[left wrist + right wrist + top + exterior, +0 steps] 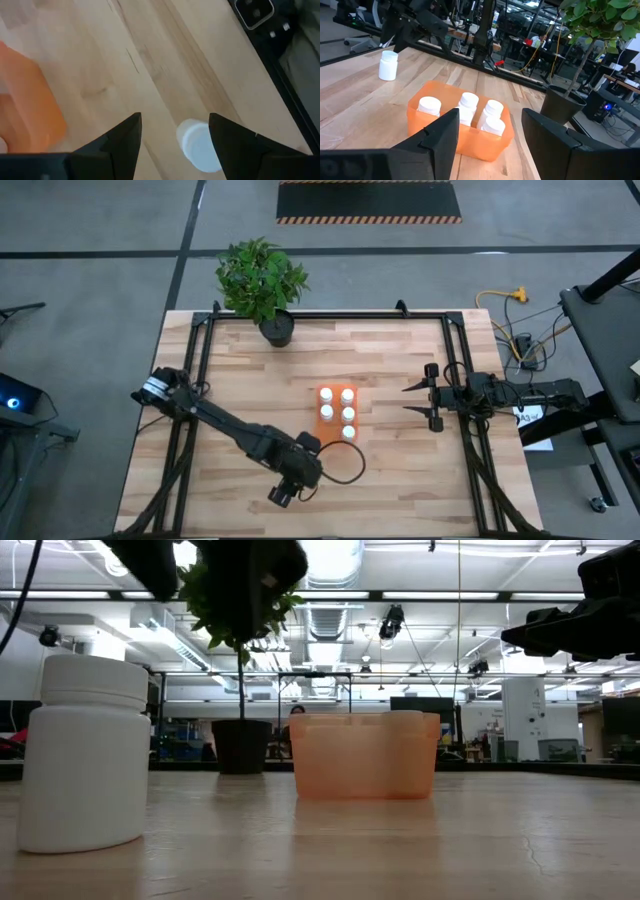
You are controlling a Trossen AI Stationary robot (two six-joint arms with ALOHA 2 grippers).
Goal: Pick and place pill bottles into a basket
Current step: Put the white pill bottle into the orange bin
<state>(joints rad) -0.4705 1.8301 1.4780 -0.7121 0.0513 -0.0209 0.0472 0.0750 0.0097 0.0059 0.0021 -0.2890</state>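
Observation:
The orange basket (pixel 322 426) sits on the table right of centre and holds several white pill bottles (pixel 348 413), upright in two rows; they also show in the right wrist view (pixel 468 100). One more white bottle (pixel 199 145) stands upright on its base on the wood near the table's front edge; it also shows in the low view (pixel 85 752) and the right wrist view (pixel 387 65). My left gripper (pixel 175 120) hovers open above this bottle and touches nothing. In the high view my left gripper (pixel 283 494) hides the bottle. My right gripper (pixel 410 399) is open and empty, right of the basket.
A potted plant (pixel 262 280) in a black pot stands at the table's far edge. A black cable loop (pixel 345 467) hangs off my left arm just in front of the basket. Black frame rails (pixel 200 345) run along the table's left and right sides.

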